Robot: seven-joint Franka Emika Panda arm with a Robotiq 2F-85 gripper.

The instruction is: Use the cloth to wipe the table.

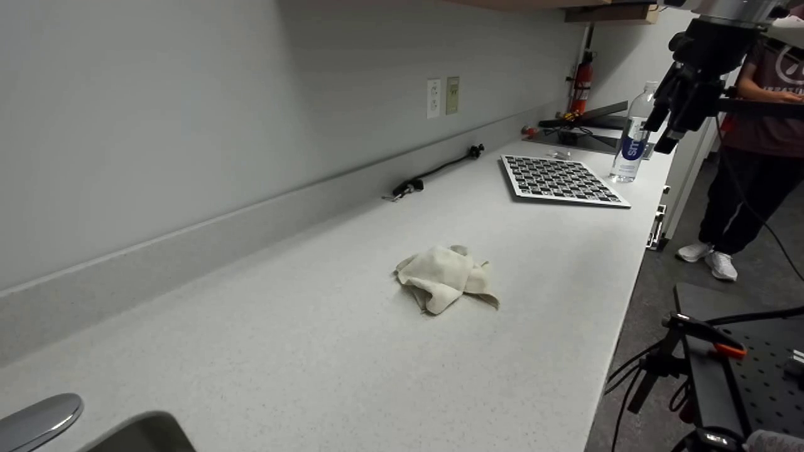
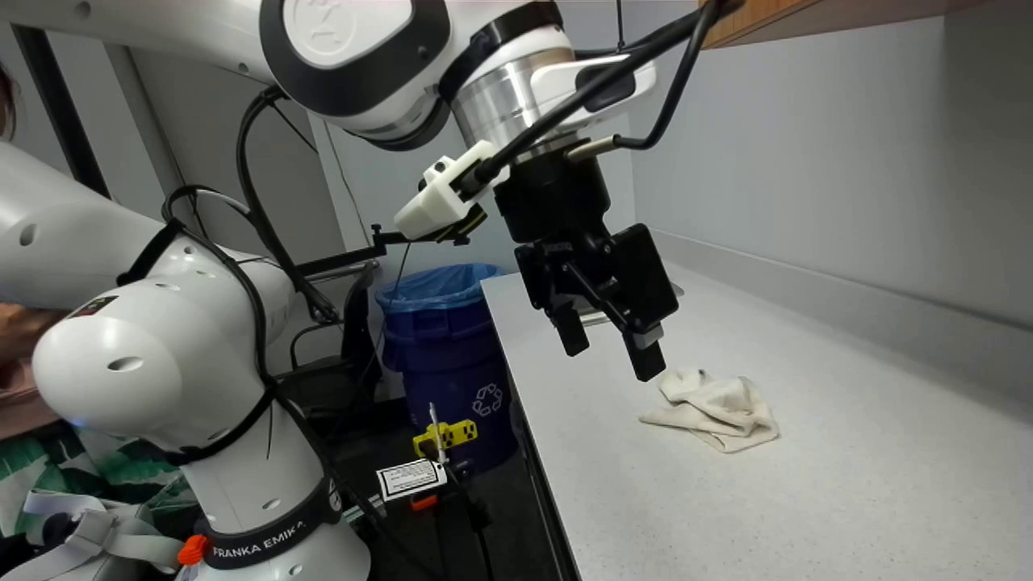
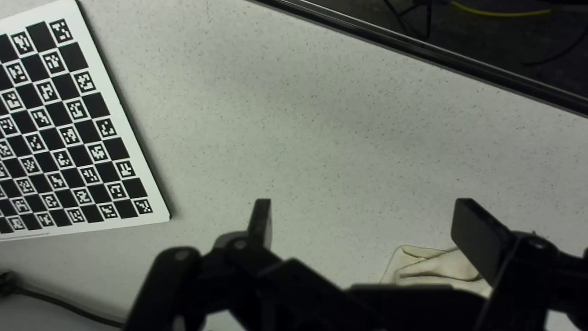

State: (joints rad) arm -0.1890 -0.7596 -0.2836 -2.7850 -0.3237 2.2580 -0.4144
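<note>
A crumpled cream cloth (image 1: 443,276) lies on the white speckled table (image 1: 301,370), a long counter. The cloth (image 2: 722,411) also shows in an exterior view, beyond and below the fingertips. My gripper (image 2: 612,363) is open and empty, held in the air above the table (image 2: 807,516). It also shows at the upper right in an exterior view (image 1: 658,137). In the wrist view my gripper (image 3: 363,207) has its fingers wide apart. The cloth (image 3: 436,269) shows low there, partly hidden behind the right finger and the gripper body.
A checkered marker board (image 1: 559,181) lies on the counter, also at left in the wrist view (image 3: 69,124). A water bottle (image 1: 630,147) stands beside it. A black cable (image 1: 440,168) lies along the wall. A sink (image 1: 147,433) and faucet (image 1: 44,417) are at the near end.
</note>
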